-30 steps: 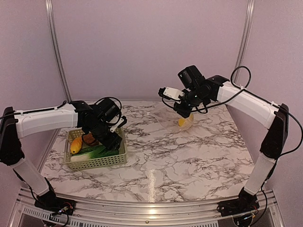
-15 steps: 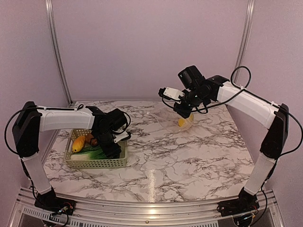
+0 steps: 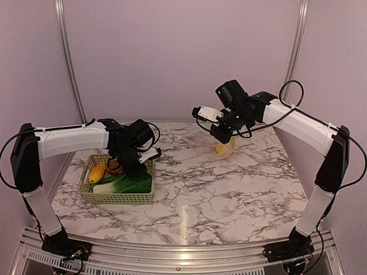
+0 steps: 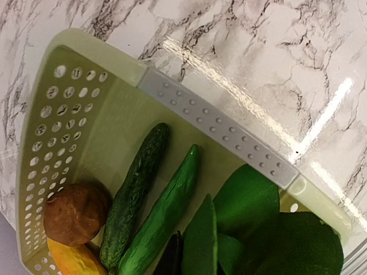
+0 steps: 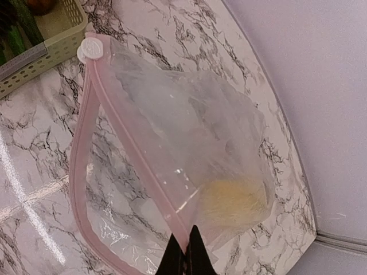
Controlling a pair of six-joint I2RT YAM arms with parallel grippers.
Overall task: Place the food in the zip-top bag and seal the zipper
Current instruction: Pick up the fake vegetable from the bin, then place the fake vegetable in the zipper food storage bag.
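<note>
The pale green basket [image 3: 114, 198] holds the food: a dark cucumber [image 4: 135, 189], a lighter green one [image 4: 166, 212], a brown potato [image 4: 74, 213], an orange piece [image 4: 71, 259] and a leafy green [image 4: 252, 200]. My left gripper [image 3: 136, 166] reaches down into the basket. Its dark fingertips [image 4: 174, 258] are pressed against an upright leaf, and one finger is hidden behind it. My right gripper [image 5: 186, 255] is shut on the pink zipper [image 5: 132, 137] of the zip-top bag [image 5: 172, 109], holding its mouth up at the back. A yellow fruit [image 5: 235, 200] lies inside the bag.
The basket's rim has a grey handle strip [image 4: 218, 126] on the side towards the middle of the table. A white slider [image 5: 89, 50] sits at the far end of the zipper. Purple walls and metal posts close in the marble table [image 3: 229, 195].
My left arm has shifted over the basket and its jaws have closed in among the greens. The basket has slid a little. The right arm and the bag have not moved.
</note>
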